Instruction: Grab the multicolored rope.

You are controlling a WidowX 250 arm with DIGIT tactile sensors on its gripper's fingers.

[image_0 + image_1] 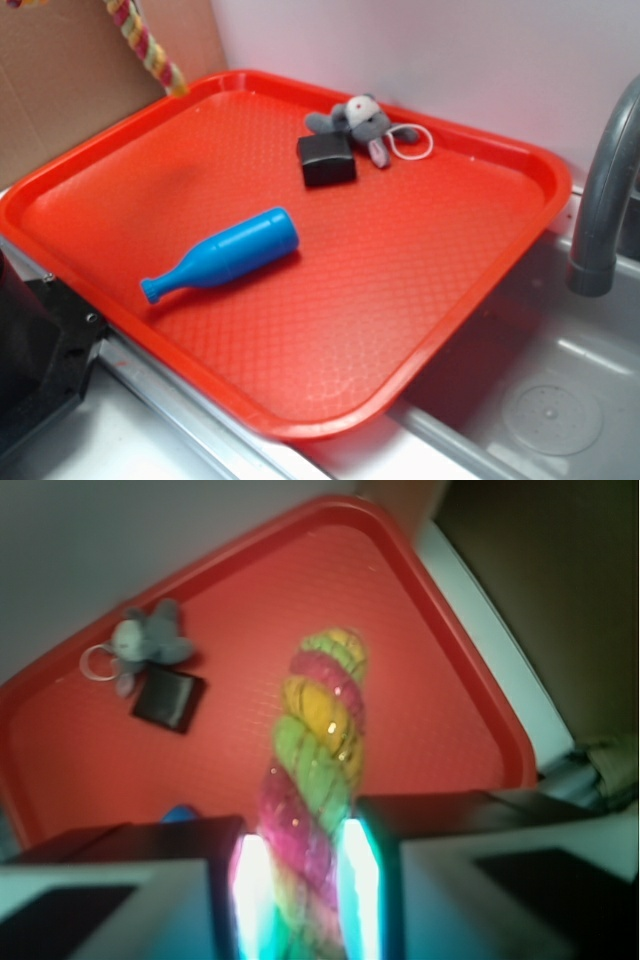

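The multicolored rope (318, 750), a thick twisted rope in yellow, pink and green, hangs between my fingers in the wrist view, its free end pointing down toward the red tray (420, 680). My gripper (305, 900) is shut on it, with both glowing pads pressed against its sides. In the exterior view only the rope's lower end (145, 45) shows at the top left, dangling above the tray's far left rim. The gripper itself is out of that frame.
On the red tray (400, 300) lie a blue plastic bottle (225, 255), a small black box (326, 160) and a grey plush mouse (360, 122) with a white cord loop. A grey faucet (605, 190) and a sink basin stand to the right. Cardboard stands behind at the left.
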